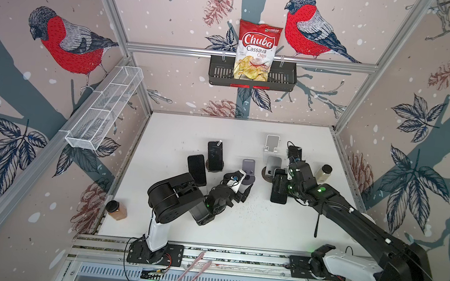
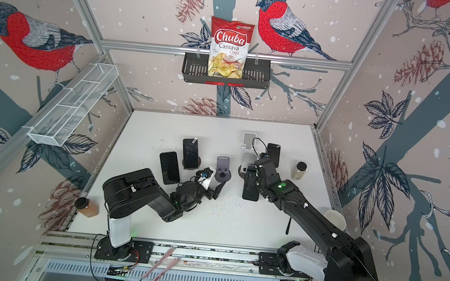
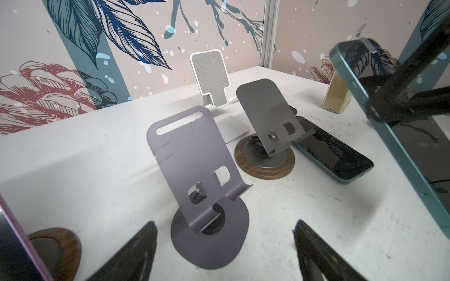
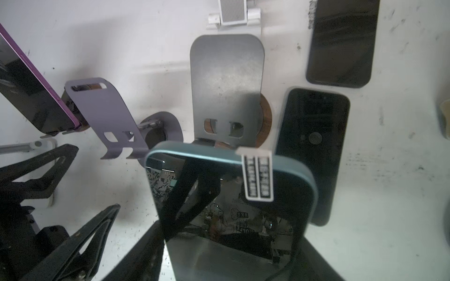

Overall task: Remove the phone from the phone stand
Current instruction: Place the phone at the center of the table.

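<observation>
We see the right pincer (image 4: 192, 170) clamped on the phone (image 4: 287, 219). One finger is against one long side edge and the other is against the opposite edge. The phone has a teal rim and a white label at its upper edge, and it hangs tilted above the tabletop (image 3: 73, 158). It is clear of the grey stand (image 3: 265, 114), whose plate is bare. In a top view the stand (image 1: 272, 163) sits at about 12 o'clock from the phone, just beside it. A flat phone (image 3: 333, 150) lies next to the stand's wood-ringed base.

At about 9 o'clock from the phone, the left pincer (image 3: 224, 223) stands wide open and holds nothing. It is low over the tabletop, and the purple stand (image 3: 194, 158) sits at its 12 o'clock, also bare.
</observation>
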Controlling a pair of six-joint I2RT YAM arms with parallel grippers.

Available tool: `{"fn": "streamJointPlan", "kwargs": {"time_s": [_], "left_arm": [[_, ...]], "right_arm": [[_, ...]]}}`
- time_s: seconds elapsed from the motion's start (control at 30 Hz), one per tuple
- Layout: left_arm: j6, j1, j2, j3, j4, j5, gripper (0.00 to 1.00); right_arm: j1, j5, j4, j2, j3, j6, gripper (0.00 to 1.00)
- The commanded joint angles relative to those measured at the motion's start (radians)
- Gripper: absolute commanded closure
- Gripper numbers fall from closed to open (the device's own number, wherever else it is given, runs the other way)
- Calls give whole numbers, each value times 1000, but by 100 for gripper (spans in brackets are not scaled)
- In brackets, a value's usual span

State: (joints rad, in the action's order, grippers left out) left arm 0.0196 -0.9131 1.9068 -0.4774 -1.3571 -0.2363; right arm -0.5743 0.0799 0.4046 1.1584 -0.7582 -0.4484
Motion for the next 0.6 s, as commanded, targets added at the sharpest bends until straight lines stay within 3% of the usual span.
{"fn": "streamJointPlan", "kwargs": {"time_s": [0.0,0.33,0.57], "left_arm": [[-1,-1,3,-2,-21,14,13],[3,-1,8,0,-28,17,13],[4,-1,12,3,-38,17,13]], "right_arm": [[-7,-27,-22,-2,17,-24,38],[2,1,-7,8,41,-27,38],[63,-7,4,3,63,-24,38]]}}
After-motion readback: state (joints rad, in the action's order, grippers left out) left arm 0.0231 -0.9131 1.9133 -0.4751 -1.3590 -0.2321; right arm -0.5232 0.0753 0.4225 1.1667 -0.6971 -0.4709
